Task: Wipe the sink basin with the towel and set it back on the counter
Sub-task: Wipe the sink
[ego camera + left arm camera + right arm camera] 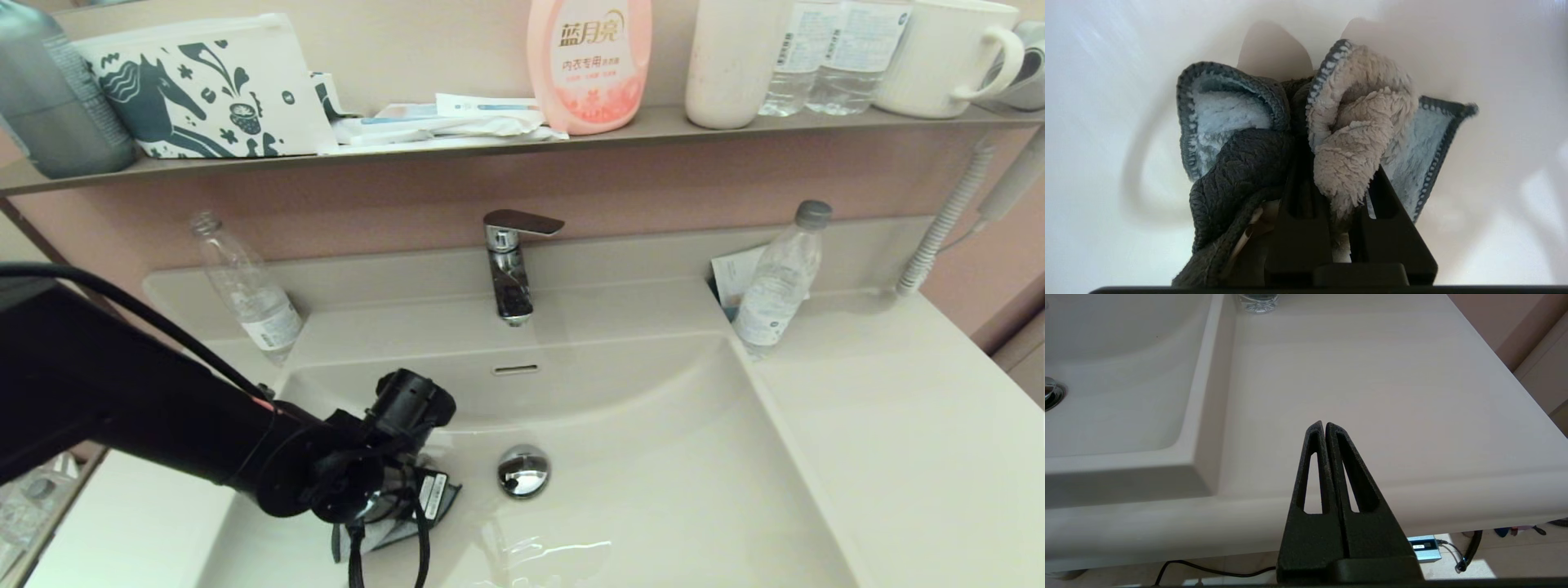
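Note:
The light blue-grey towel (1359, 122) with its darker teal edge is bunched between the fingers of my left gripper (1339, 196), which is shut on it. The cloth presses against the glossy cream floor of the sink basin (1106, 122). In the head view my left arm reaches down into the left part of the sink basin (653, 457); a scrap of towel (382, 535) shows under the wrist, left of the chrome drain plug (523, 471). My right gripper (1325, 424) is shut and empty above the front edge of the counter (1372, 375), right of the basin.
The chrome faucet (510, 261) stands behind the basin above the overflow slot (515, 369). Clear water bottles stand at the back left (249, 294) and back right (775, 282) corners. The wall shelf holds a horse-print pouch (204, 90), a pink bottle (589, 61) and a mug (947, 53).

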Robot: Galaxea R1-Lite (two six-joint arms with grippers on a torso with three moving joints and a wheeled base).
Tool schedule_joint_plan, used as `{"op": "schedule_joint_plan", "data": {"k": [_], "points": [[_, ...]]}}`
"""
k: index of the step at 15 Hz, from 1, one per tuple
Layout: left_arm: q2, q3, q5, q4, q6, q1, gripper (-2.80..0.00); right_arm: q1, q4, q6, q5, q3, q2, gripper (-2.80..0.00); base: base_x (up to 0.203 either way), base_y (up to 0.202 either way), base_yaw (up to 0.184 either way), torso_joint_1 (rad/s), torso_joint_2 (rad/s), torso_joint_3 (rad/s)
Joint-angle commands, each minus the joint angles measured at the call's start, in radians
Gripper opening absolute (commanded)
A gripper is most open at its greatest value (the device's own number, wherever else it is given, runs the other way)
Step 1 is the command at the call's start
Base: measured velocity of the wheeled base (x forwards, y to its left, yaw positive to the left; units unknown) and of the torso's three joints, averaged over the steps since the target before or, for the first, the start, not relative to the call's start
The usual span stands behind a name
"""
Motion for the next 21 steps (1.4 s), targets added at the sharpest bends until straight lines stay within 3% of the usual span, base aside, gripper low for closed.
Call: {"op": "schedule_joint_plan", "data": {"k": [1, 5, 7, 12, 16, 18, 21], "points": [[0.050, -0.040, -0.003, -0.098, 0.053, 0.063, -2.80, 0.000, 0.000, -0.001, 0.000, 0.000, 0.001, -2.80, 0.000, 0.000, 0.000, 0.000, 0.00, 0.000], [0.125, -0.145, -0.004, -0.115, 0.020, -0.002, -2.80, 0.000, 0.000, -0.001, 0.000, 0.000, 0.001, -2.80, 0.000, 0.000, 0.000, 0.000, 0.00, 0.000], [0.158, -0.182, 0.004, -0.118, -0.074, -0.080, -2.80, 0.000, 0.000, -0.001, 0.000, 0.000, 0.001, -2.80, 0.000, 0.000, 0.000, 0.000, 0.00, 0.000], [0.209, -0.235, 0.034, -0.118, -0.224, -0.297, -2.80, 0.000, 0.000, -0.001, 0.000, 0.000, 0.001, -2.80, 0.000, 0.000, 0.000, 0.000, 0.00, 0.000], [0.241, -0.375, 0.077, -0.121, -0.251, -0.389, -2.80, 0.000, 0.000, -0.001, 0.000, 0.000, 0.001, -2.80, 0.000, 0.000, 0.000, 0.000, 0.00, 0.000], [0.255, -0.407, 0.085, -0.119, -0.291, -0.426, -2.80, 0.000, 0.000, 0.000, 0.000, 0.000, 0.001, -2.80, 0.000, 0.000, 0.000, 0.000, 0.00, 0.000], [0.269, -0.431, 0.086, -0.118, -0.295, -0.464, -2.80, 0.000, 0.000, -0.001, 0.000, 0.000, 0.001, -2.80, 0.000, 0.000, 0.000, 0.000, 0.00, 0.000]]}}
